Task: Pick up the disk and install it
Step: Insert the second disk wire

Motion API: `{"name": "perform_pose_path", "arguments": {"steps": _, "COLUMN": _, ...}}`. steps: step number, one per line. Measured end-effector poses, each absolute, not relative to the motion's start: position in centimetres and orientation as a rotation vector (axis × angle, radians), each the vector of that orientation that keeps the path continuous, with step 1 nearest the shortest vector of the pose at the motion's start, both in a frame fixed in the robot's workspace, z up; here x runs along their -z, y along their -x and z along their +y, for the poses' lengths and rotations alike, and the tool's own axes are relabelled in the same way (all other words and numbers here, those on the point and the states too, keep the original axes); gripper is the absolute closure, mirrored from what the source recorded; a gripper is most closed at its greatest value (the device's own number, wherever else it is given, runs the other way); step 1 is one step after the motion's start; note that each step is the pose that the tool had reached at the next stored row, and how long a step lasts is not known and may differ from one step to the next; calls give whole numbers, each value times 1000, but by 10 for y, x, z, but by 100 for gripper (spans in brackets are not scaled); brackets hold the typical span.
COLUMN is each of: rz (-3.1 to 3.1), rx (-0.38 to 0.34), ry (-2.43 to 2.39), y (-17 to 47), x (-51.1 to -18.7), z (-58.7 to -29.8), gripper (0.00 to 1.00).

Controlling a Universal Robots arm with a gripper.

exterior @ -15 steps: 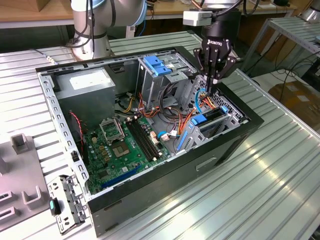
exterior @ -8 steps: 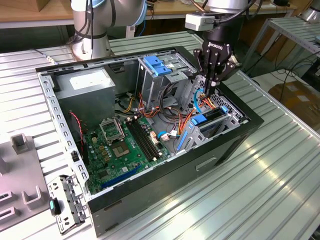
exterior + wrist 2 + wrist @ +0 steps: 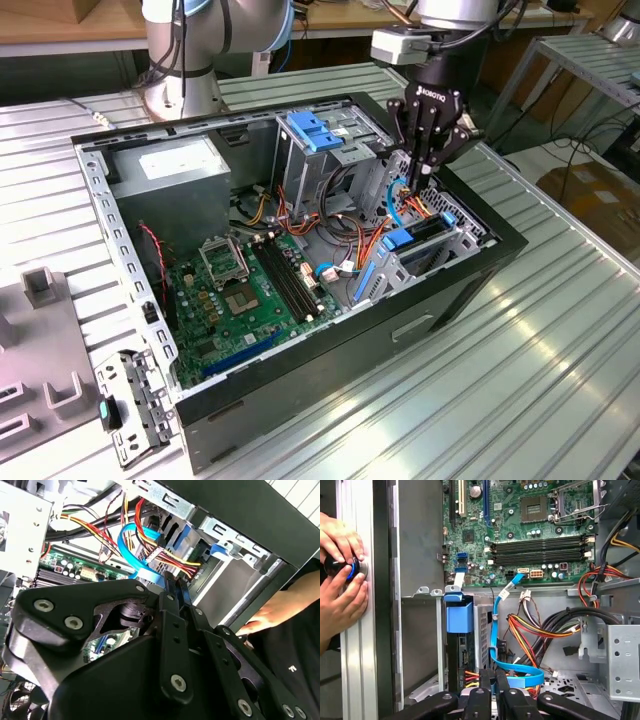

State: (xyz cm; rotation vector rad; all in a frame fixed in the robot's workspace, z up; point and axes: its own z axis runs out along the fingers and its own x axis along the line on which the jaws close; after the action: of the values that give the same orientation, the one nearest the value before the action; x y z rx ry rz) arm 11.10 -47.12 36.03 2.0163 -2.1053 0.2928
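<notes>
Inside the case (image 3: 470, 290), the tool (image 3: 420, 178) seems closed, gripping a blue cable.

A ribbed metal table (image 3: 540, 330) carries an open black computer case (image 3: 330, 370), lying on its side near the middle. Beside the case, toward the exterior view's left, grey blocks (image 3: 45, 385) rest on a flat grey plate (image 3: 30, 350). Behind the case stands the robot arm's base (image 3: 180, 95).
</notes>
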Motion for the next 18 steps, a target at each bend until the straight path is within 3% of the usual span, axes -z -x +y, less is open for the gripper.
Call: {"name": "perform_pose_path", "arguments": {"steps": 18, "rz": -2186, "rx": -316, "ry": -2088, "y": -89, "x": -357, "z": -495, "gripper": 84}}
